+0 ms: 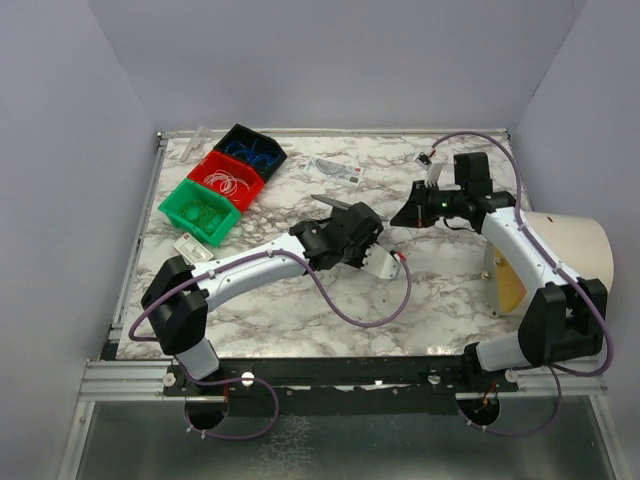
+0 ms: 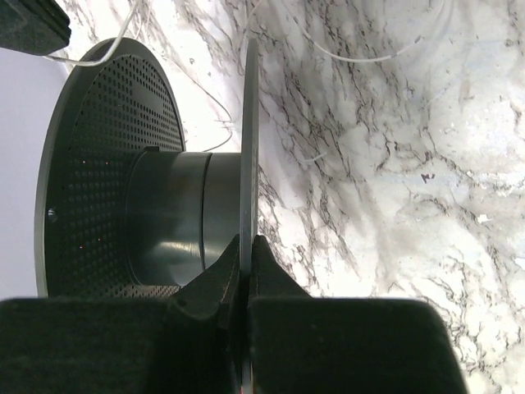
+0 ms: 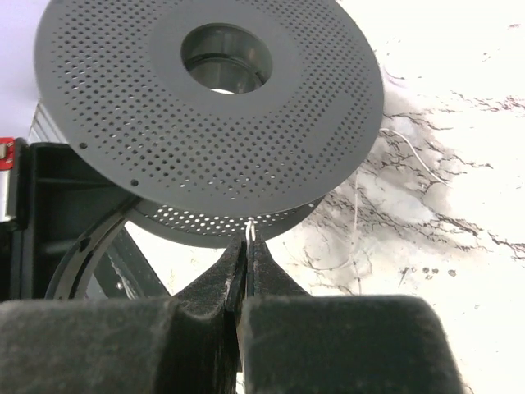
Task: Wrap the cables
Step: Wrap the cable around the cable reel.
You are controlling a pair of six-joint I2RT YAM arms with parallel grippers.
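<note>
Apparently starting: left gripper (image 2: 246, 250) clamps the spool flange (image 2: 249, 139); right gripper (image 3: 248, 246) pinches the white wire (image 3: 250, 231); next, lead it to the hub (image 2: 172, 217).

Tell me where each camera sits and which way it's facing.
Top external: above and behind the bases, looking down on the marble table; left arm and right arm both show.
Left wrist: rides the left arm, looking along the left end effector, shut on the spool by its flange edge.
Right wrist: looks along the right end effector, pinching a thin white wire beneath the spool's perforated face.
Shared: both wrist views show the spool and the marble.
</note>
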